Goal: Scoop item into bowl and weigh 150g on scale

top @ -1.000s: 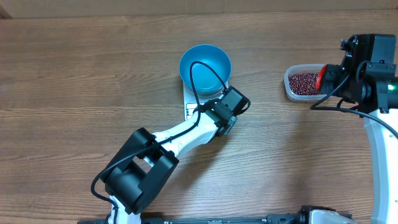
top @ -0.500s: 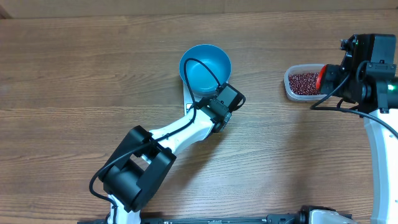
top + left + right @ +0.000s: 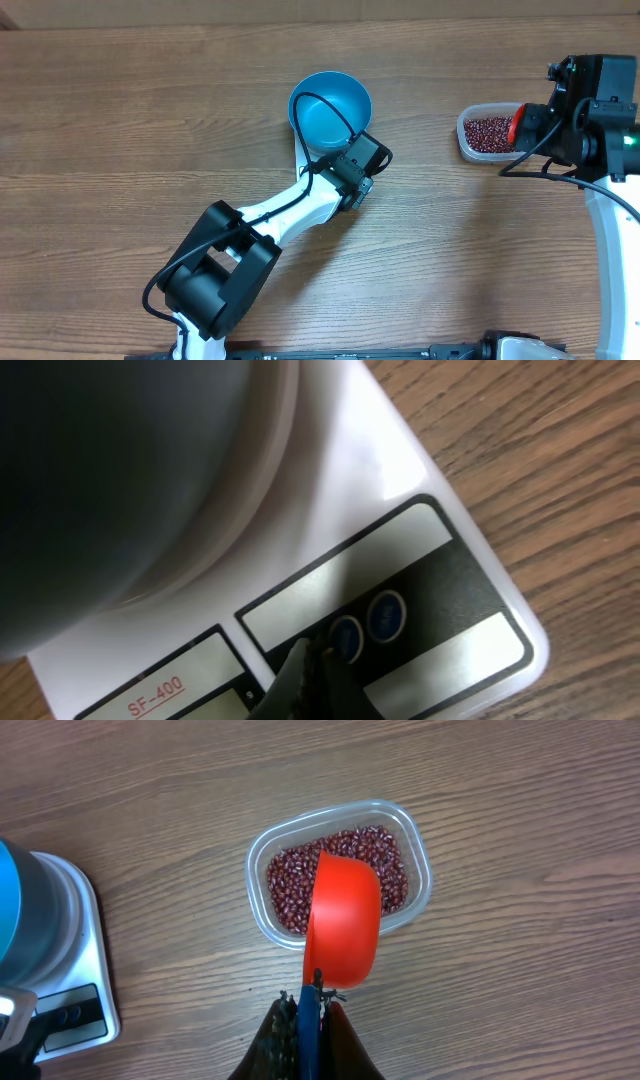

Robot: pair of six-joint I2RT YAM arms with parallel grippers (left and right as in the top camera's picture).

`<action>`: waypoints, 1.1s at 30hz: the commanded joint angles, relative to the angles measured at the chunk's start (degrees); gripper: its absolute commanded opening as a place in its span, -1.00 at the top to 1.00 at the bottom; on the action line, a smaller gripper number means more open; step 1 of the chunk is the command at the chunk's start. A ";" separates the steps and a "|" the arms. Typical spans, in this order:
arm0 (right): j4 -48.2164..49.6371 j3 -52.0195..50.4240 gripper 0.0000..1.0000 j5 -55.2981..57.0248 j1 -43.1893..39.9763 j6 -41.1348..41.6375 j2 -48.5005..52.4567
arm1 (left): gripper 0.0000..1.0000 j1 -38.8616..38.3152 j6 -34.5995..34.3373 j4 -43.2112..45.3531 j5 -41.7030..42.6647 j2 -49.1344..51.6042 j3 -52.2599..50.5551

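Note:
The blue bowl (image 3: 330, 106) stands on the white scale (image 3: 304, 160), and it looks empty from above. My left gripper (image 3: 350, 176) is shut with nothing in it. Its tips (image 3: 314, 656) are down on the scale's (image 3: 400, 470) front panel, at the edge of the left blue button (image 3: 346, 636). The bowl's underside (image 3: 120, 470) looms dark and blurred above. My right gripper (image 3: 310, 1002) is shut on the blue handle of the orange-red scoop (image 3: 343, 925). The scoop hangs over the red-brown beans (image 3: 288, 892) in the clear tub (image 3: 426, 870).
The tub (image 3: 464, 136) sits on the wooden table to the right of the scale, with the right arm (image 3: 590, 110) beside it. The left arm (image 3: 270, 225) stretches from the front of the table up to the scale.
The left gripper has shifted a little left and up onto the scale's panel. The right arm and scoop have not moved.

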 commanded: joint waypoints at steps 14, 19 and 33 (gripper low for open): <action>0.13 1.90 0.93 -0.13 0.00 -0.07 0.13 | 0.91 0.42 0.52 -0.28 0.26 -0.11 -0.74; 0.11 1.90 0.93 -0.11 0.00 -0.07 0.13 | 0.91 0.42 0.39 -0.33 -0.26 -0.11 -0.74; 0.11 1.90 0.93 -0.11 0.00 -0.07 0.13 | 0.92 0.42 -1.31 -0.44 -1.73 -0.11 -0.74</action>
